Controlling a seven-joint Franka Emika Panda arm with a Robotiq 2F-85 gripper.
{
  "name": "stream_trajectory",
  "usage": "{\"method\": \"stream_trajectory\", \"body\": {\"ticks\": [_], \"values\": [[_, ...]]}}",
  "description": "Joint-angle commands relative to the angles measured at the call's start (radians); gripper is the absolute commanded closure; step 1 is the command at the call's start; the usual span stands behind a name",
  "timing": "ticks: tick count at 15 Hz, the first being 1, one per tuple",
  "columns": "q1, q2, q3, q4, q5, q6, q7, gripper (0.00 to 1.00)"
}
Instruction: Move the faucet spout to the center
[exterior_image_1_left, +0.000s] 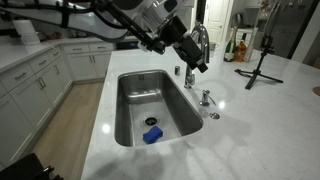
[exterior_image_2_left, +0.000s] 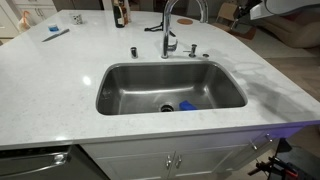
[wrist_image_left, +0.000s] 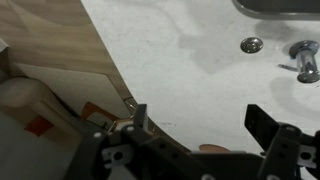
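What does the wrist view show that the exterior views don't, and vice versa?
Wrist only: the end effector close up, fingers spread wide with nothing between them. Exterior only: the faucet spout arch, the sink basin interior with its drain and a blue object, plus the tripod. Shared: the white countertop and small chrome fittings near the faucet base.

Partly hidden: the faucet spout (exterior_image_1_left: 206, 36)
The pincer (exterior_image_1_left: 197, 62) is blocking part of it; a blue lump (exterior_image_1_left: 152, 136) is looking too small to name.
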Motion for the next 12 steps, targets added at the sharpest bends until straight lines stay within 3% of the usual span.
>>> {"method": "stream_trajectory", "body": {"ticks": [1, 5, 9, 12], "values": [[0.023, 0.103, -0.05, 0.136, -0.113, 0.019, 0.036, 0.0], [0.023, 0.186, -0.073, 0.23, -0.197, 0.081, 0.014, 0.0], [0.02, 0.244, -0.054, 0.295, -0.156, 0.157, -0.073, 0.0], [0.026, 0.294, -0.045, 0.37, -0.204, 0.185, -0.064, 0.0]]}}
